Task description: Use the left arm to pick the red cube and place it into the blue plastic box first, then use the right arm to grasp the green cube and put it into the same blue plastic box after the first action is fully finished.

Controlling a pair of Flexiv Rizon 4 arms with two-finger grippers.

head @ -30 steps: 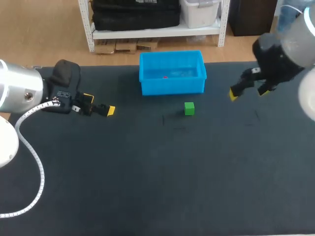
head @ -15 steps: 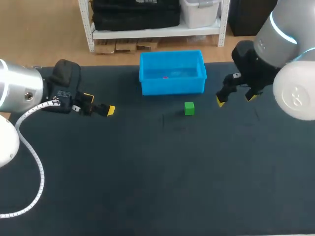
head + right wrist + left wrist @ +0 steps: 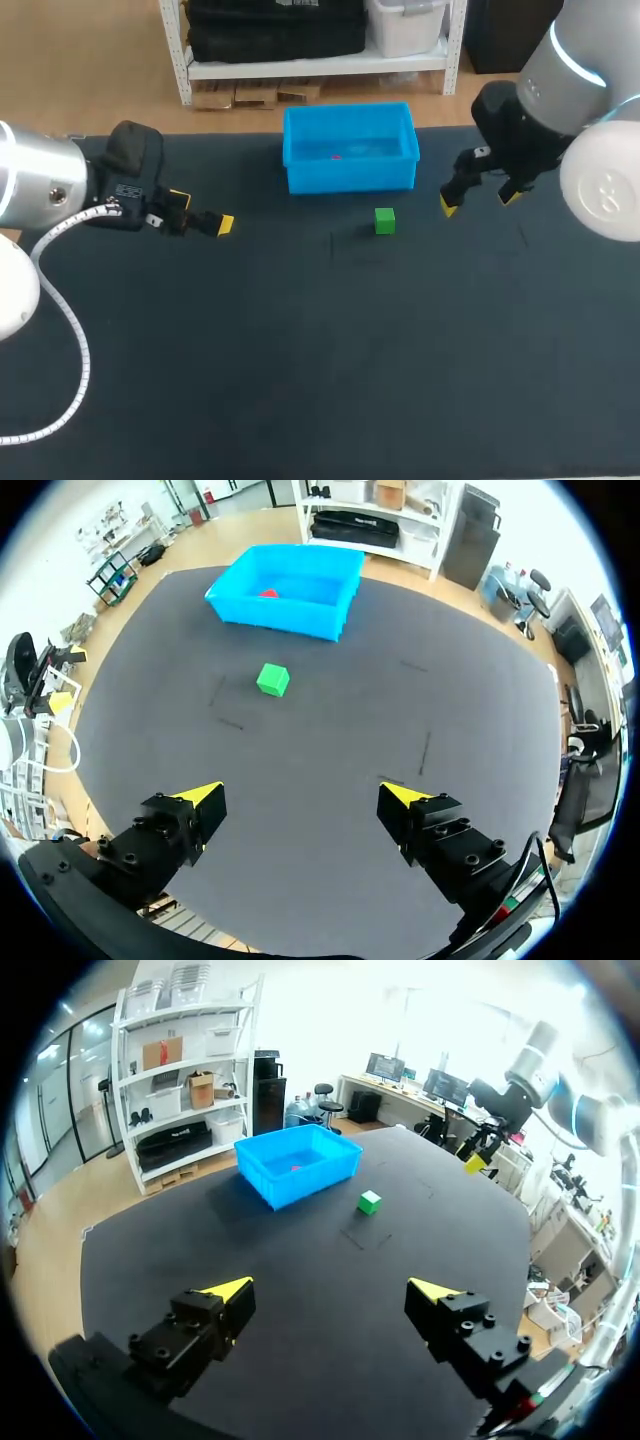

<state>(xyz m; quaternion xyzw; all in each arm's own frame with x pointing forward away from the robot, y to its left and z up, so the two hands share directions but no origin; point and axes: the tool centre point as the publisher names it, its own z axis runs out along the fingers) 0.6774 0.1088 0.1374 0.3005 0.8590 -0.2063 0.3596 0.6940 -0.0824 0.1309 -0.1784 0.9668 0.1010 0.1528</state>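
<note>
Surface: a dark, matte table under both of my arms.
Box: the blue plastic box stands at the far middle of the table, open side up.
Red cube: the red cube lies on the floor inside the box. I take the left arm's half of the job as done.
Green cube: the green cube sits on the table just in front of the box, near its right front corner. It touches neither the box nor a finger.
Left gripper: the left gripper has its fingers spread with nothing between them. It hangs over the table well to the left of the box and well apart from both cubes.
Right gripper: the right gripper has its fingers wide apart and is empty. It hovers beside the box's right end.
Key relation: the green cube lies to my left of the right gripper. In the right wrist view it is ahead of the fingers, a little off their centre line, with the box beyond it.
Nearer arm: the right, clearly.
Cube axis: none to speak of. Its faces look roughly square to the box front, though I can't be sure.
Next move, my judgement: bring the right gripper leftward over the cube, then lower it with one finger on each side.
</note>
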